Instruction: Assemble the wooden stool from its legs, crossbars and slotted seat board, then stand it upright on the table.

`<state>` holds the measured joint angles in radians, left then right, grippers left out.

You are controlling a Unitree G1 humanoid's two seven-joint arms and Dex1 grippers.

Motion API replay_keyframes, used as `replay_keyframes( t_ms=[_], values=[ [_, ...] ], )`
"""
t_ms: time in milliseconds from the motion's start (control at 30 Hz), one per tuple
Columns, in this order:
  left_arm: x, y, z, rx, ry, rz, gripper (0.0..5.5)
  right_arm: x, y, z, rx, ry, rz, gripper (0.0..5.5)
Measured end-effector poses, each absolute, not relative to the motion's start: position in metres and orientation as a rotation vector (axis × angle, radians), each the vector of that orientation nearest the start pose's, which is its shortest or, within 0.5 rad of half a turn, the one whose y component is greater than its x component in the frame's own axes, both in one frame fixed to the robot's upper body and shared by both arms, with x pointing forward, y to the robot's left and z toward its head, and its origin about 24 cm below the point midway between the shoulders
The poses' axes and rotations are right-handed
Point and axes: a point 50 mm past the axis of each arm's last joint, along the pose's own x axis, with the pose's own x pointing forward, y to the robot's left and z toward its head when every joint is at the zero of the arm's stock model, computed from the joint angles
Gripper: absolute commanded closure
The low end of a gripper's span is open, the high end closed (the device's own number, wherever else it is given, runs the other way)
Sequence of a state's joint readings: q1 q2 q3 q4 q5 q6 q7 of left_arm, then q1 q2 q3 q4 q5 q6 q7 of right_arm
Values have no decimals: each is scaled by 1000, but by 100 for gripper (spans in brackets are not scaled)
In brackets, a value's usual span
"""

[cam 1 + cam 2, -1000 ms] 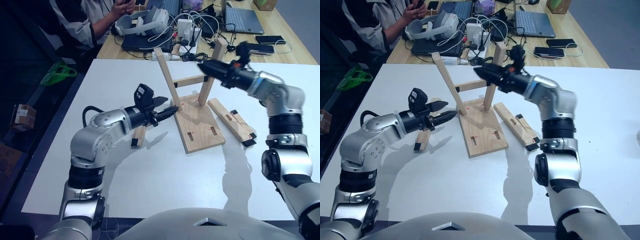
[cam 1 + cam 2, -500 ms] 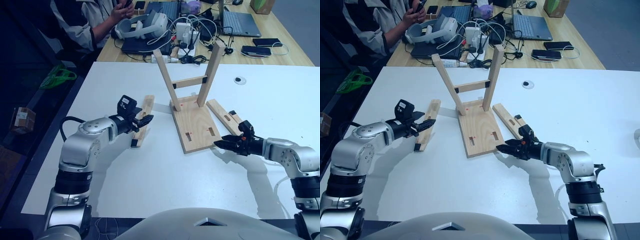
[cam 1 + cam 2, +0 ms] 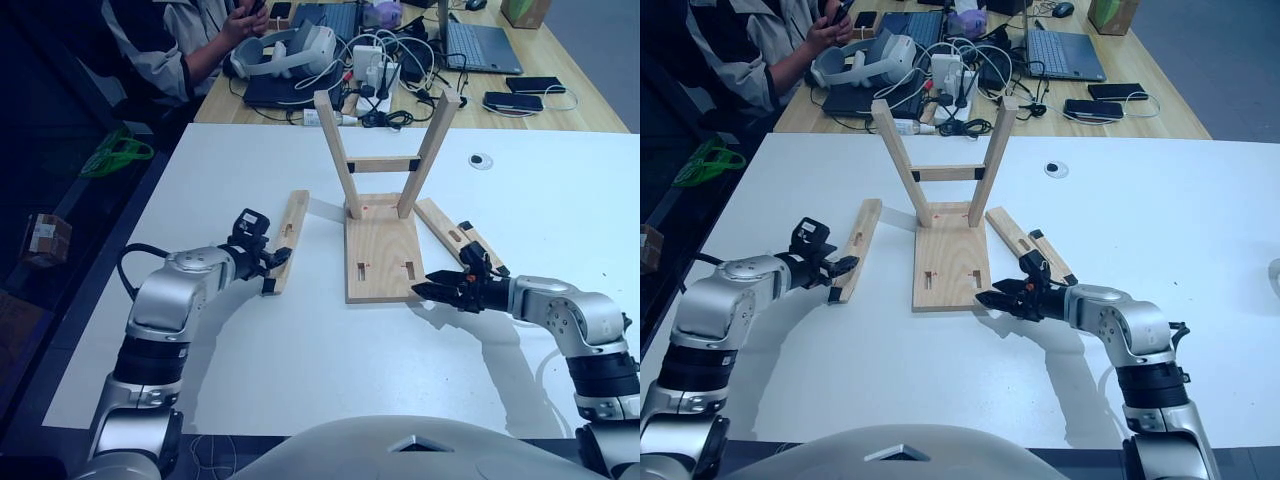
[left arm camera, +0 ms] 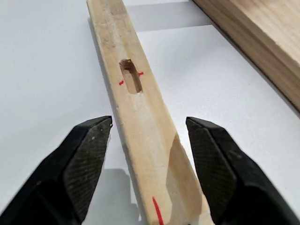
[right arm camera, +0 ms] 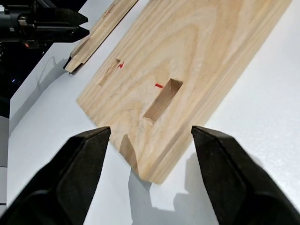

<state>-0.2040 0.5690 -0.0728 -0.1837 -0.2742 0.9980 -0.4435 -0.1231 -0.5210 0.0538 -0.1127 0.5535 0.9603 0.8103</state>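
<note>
Roughly half done. Seat board [image 3: 380, 260] lies flat on white worktop [image 3: 300, 370]. One leg pair with crossbar [image 3: 385, 163] stands in the board's far slots; the near two slots are empty.

To do: fit the remaining legs, then flip upright.

Loose leg [image 3: 285, 238] lies left of the board, another [image 3: 455, 235] right. Pale grained wood, square section, rectangular red-marked mortises.

Left claw [image 3: 272, 258] is spread astride the left leg's end, not gripping. Right claw [image 3: 428, 290] is spread at the board's near corner.

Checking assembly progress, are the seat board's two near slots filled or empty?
Empty. Both near slots in the seat board are open holes with nothing inserted.
</note>
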Motion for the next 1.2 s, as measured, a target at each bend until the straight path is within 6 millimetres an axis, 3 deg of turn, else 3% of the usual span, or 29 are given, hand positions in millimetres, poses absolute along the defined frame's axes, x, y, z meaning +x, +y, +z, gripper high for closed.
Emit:
replay_keyframes(
  t_ms=[33,167,267,400,533,1033,1200],
  values=[
    [260,207,63,192,714,-428,191,233,-181,46,276,730,899,226],
    [259,206,58,175,740,-405,191,258,-208,70,242,560,754,226],
    [261,214,59,164,740,-348,191,285,-252,79,169,470,484,226],
    [273,209,70,157,678,-325,191,285,-283,47,25,588,361,226],
    [274,207,70,167,675,-327,191,281,-282,32,-28,638,427,226],
    [275,199,68,153,655,-332,191,268,-274,31,-100,688,628,226],
    [275,198,68,151,651,-331,189,265,-275,32,-196,708,673,291]
  ],
)
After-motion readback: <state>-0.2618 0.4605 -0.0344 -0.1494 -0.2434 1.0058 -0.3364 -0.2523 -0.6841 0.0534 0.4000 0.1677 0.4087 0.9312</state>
